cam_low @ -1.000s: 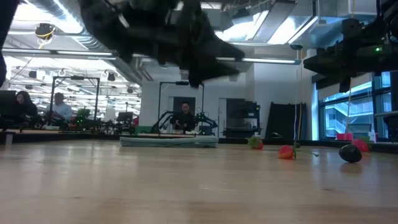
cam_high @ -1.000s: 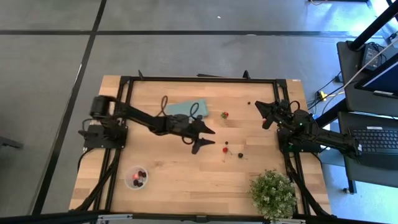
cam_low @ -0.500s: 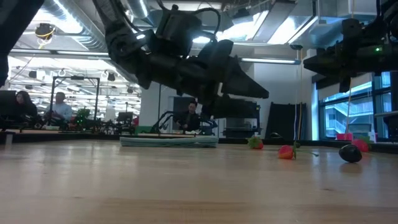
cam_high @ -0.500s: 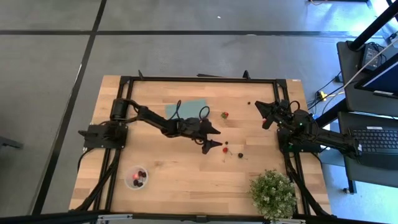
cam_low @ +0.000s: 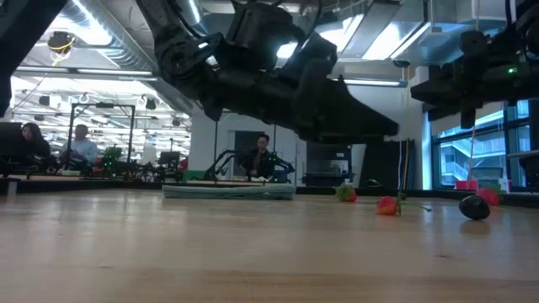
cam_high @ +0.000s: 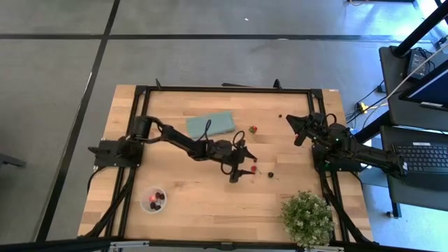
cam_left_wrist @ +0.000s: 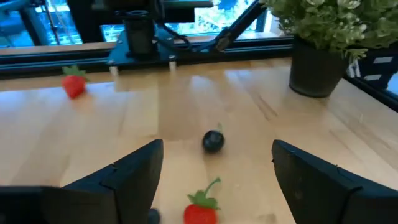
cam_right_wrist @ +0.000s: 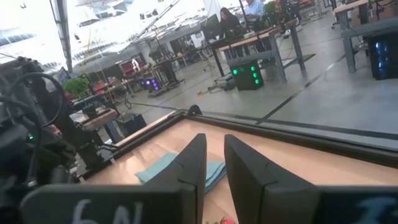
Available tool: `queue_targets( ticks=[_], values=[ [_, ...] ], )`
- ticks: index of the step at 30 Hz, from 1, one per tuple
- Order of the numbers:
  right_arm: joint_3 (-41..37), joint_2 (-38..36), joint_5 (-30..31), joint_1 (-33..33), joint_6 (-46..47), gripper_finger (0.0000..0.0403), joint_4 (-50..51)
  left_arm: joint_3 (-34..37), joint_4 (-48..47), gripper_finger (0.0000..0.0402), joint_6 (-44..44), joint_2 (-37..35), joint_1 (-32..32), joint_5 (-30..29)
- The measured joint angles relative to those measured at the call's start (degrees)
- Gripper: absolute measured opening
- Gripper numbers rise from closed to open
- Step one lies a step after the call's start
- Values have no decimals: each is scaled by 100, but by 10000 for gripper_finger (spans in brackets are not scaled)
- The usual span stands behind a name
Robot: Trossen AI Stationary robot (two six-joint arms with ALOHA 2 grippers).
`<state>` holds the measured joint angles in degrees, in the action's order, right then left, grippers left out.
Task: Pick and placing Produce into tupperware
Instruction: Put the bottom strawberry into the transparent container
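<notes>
The produce lies loose on the wooden table. A red strawberry [cam_high: 253, 169] [cam_left_wrist: 199, 211] and a dark berry [cam_high: 269, 173] [cam_left_wrist: 213, 140] sit near the middle. Another strawberry [cam_high: 253, 129] and a dark berry [cam_high: 280, 116] lie farther back. My left gripper [cam_high: 243, 168] [cam_left_wrist: 214, 180] is open and hangs low over the table. Its fingers stand on either side of the near strawberry and touch nothing. The tupperware [cam_high: 154, 199] stands near the front left with red and dark pieces in it. My right gripper [cam_high: 297, 129] [cam_right_wrist: 214, 171] waits at the right edge, fingers almost together.
A teal cloth [cam_high: 210, 124] lies flat at the back, left of centre. A bushy potted plant [cam_high: 308, 218] [cam_left_wrist: 317, 62] stands at the front right corner. A black frame [cam_high: 224, 89] runs around the table. Bare wood lies between the tupperware and the berries.
My left gripper has reached toward the table's right edge and sunk lower, rolling a little on the way. It has come up to the strawberry and dark berry near the middle. The produce has not moved.
</notes>
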<state>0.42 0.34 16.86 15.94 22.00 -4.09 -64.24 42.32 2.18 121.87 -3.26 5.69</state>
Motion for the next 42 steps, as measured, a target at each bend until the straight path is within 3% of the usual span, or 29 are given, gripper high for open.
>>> queue_targets(
  ticks=[13,24,42],
  values=[
    [0,1,0,1,-19,61,48,-156,-37,262,-53,266,107,2],
    [0,2,0,0,-15,61,49,-415,-7,261,-57,814,96,95],
    [0,2,1,1,-156,61,52,-550,-241,261,-62,943,45,116]
  ],
)
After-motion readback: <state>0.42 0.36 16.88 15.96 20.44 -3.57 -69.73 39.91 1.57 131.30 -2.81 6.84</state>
